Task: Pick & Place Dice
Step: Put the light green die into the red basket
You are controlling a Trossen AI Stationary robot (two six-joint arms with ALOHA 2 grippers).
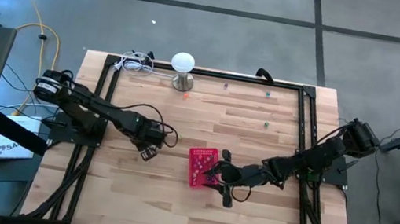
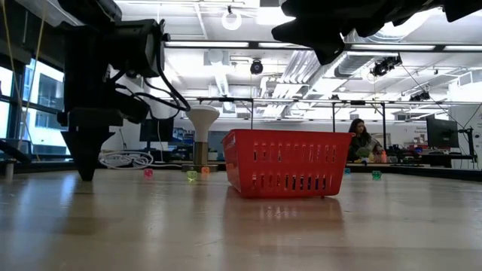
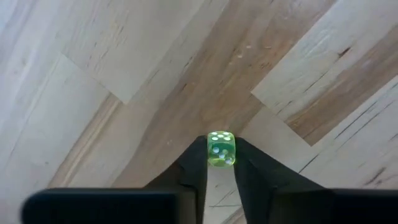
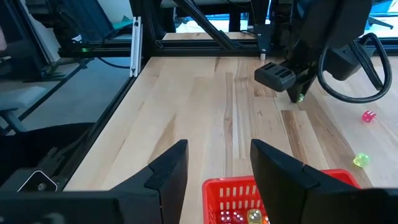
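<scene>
Colours on a pale wood table with a red basket and bright little dice.

The table (image 1: pixel 194 206) is light tan wood in mixed planks, some darker brown. The basket (image 2: pixel 288 162) is solid red with rows of slots. A translucent lime-green die with white pips (image 3: pixel 221 149) sits between the black fingers of the left gripper (image 3: pixel 220 163). The right gripper (image 4: pixel 219 163) is black too. Red and yellow dice (image 4: pixel 239 216) lie inside the basket. On the wood lie a pink die (image 4: pixel 369 116) and a yellow-green die (image 4: pixel 360 160). The lamp (image 1: pixel 183 63) has a white dome.
</scene>
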